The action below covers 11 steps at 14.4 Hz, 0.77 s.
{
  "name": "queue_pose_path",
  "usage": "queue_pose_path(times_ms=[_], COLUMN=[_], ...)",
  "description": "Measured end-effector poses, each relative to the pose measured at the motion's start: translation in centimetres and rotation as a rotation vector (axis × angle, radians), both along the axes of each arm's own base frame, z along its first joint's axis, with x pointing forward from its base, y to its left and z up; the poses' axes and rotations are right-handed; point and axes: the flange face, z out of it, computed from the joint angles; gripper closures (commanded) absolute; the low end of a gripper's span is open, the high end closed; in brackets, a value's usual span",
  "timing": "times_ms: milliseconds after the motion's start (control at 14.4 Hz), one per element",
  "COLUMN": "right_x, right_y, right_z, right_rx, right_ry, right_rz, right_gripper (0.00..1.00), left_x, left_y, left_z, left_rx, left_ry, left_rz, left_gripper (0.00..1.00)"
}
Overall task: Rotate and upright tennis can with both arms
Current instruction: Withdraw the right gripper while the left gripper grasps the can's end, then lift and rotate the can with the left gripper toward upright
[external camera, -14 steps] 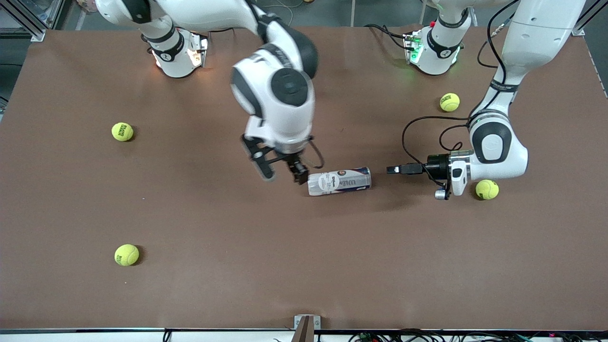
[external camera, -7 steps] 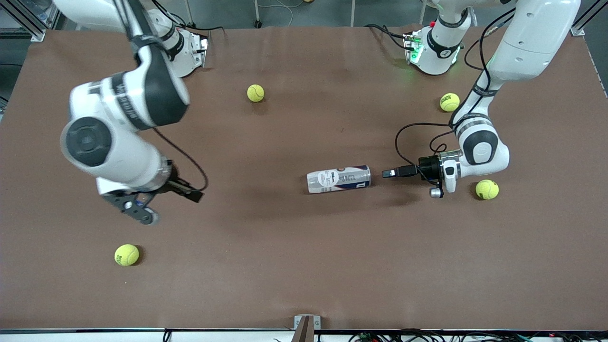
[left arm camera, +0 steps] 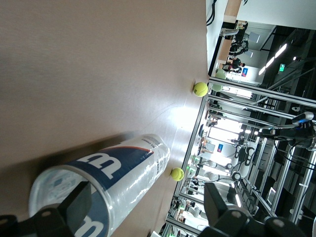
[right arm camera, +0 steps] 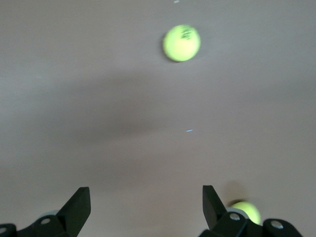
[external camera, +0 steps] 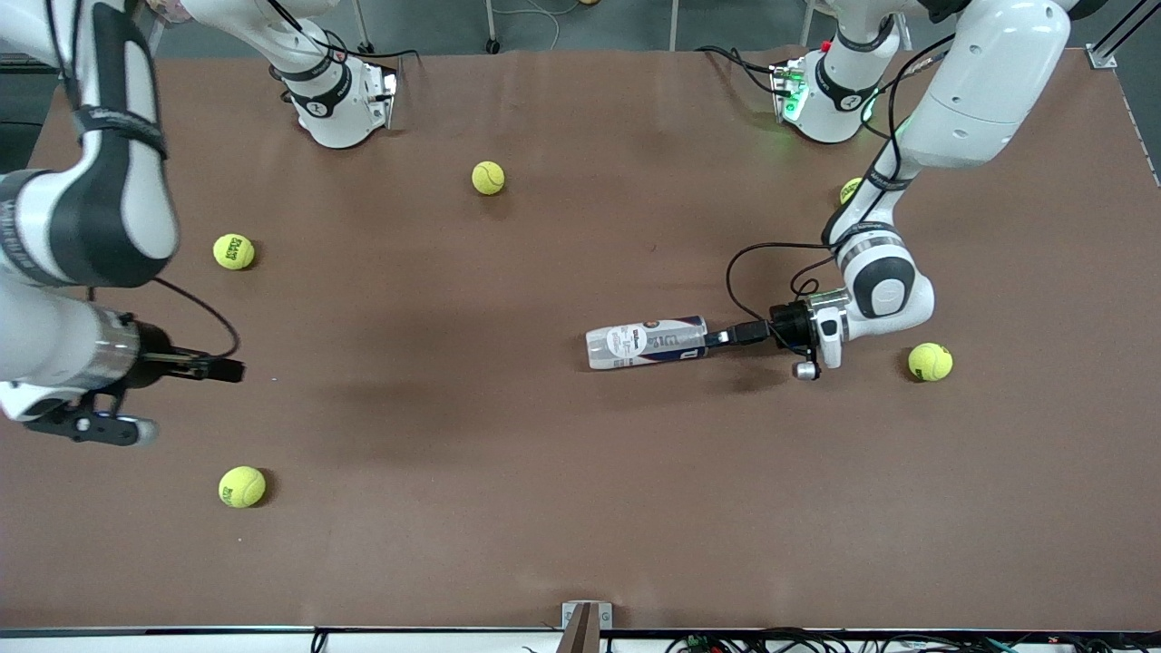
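The can (external camera: 646, 342) is seen lying on its side on the table (external camera: 508, 508), roughly mid-table, long axis running between the two arms' ends. Its navy-labelled end is turned toward the left arm's end, the clear end w/ white label toward the right arm's end.

The left gripper (external camera: 719, 338) is held low and horizontal at the can's navy end, tips at or touching that end in the front view. In the left wrist view the can (left arm camera: 101, 189) fills the near space and the fingers (left arm camera: 75, 206) are spread apart, one overlapping the can's rim, the other clear beside it; nothing is clamped. Actual contact can't be confirmed.

The right gripper (external camera: 231, 369) is held over bare table toward the right arm's end, well apart from the can. Its fingers (right arm camera: 76, 208) are shown apart in the right wrist view, w/ nothing between them.

Five balls are scattered on the table: one (external camera: 234, 251) and one (external camera: 242, 486) near the right arm's end, one (external camera: 488, 178) farther from the camera than the can, one (external camera: 930, 361) just beside the left arm's wrist, one (external camera: 849, 190) partly hidden by the left arm.
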Motion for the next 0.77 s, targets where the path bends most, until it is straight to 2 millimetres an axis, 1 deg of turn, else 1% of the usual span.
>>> queue_pose_path(times_ms=[70, 139, 209, 278, 348, 418, 487, 626, 766], right_x=[-0.1, -0.1, -0.1, -0.2, -0.2, -0.2, -0.3, -0.5, -0.8], right_y=[-1.6, -2.6, -3.2, -3.7, -4.3, -5.0, -5.6, -7.1, -9.1], right_z=[0.1, 0.2, 0.2, 0.2, 0.2, 0.3, 0.4, 0.9, 1.4], right_rx=[-0.017, -0.031, -0.038, -0.038, -0.034, -0.030, -0.028, -0.028, -0.025], right_ry=[0.001, 0.002, 0.003, 0.003, 0.003, 0.003, 0.003, -0.003, -0.009], right_rz=[0.020, 0.028, 0.032, 0.048, 0.073, 0.095, 0.108, 0.118, 0.115], right_gripper=[0.00, 0.00, 0.00, 0.00, 0.00, 0.00, 0.00, 0.00, 0.00], left_x=[0.2, 0.4, 0.5, 0.5, 0.6, 0.6, 0.6, 0.7, 0.7], left_y=[-1.0, -1.8, -2.2, -2.4, -2.4, -2.3, -2.2, -2.0, -1.9], left_z=[0.0, 0.0, -0.1, -0.1, -0.2, -0.3, -0.3, -0.4, -0.5], left_rx=[-0.001, 0.004, 0.009, 0.011, 0.012, 0.014, 0.015, 0.019, 0.023], left_ry=[-0.004, -0.007, -0.010, -0.011, -0.011, -0.012, -0.016, -0.033, -0.045], left_rz=[0.004, 0.005, 0.004, 0.002, 0.003, 0.004, 0.004, 0.002, 0.001], left_gripper=[0.07, 0.27, 0.57, 0.74, 0.88, 0.95, 1.00, 1.00, 1.00])
